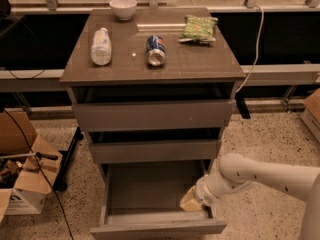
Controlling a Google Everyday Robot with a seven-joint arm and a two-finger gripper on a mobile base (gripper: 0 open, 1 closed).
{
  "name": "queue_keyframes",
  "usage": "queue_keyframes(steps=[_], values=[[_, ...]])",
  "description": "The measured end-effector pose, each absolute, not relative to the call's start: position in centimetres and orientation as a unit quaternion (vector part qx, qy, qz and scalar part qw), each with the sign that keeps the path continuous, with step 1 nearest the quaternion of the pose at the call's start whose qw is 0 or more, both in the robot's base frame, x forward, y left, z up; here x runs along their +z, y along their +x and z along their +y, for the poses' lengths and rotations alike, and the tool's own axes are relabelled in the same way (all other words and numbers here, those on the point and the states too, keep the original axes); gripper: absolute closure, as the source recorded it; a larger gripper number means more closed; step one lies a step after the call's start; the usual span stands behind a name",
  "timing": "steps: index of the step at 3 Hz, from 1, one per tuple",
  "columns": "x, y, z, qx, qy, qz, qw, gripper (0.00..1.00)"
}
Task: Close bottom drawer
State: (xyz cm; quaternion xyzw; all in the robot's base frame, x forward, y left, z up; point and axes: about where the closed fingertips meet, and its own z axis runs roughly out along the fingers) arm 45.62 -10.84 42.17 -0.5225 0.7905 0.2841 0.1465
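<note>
Three drawers face me, and the bottom drawer [149, 196] sits pulled out at the lower centre of the frame, its tray bare, with my gripper [191, 202] low by its right front corner, clenched or released I cannot tell.

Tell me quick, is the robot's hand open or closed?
Gripper: cannot be told; it is at the right side of the open bottom drawer.
</note>
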Motion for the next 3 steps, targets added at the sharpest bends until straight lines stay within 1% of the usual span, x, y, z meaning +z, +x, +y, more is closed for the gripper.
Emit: queue_keyframes(steps=[1, 2, 3], values=[[39.0, 45.6, -11.6, 0.257, -0.519, 0.804, 0.136, 1.0], [35.1, 45.3, -14.4, 0.25, -0.5, 0.82, 0.126, 1.0], [31.1, 44.1, -17.4, 0.26, -0.463, 0.84, 0.115, 1.0]])
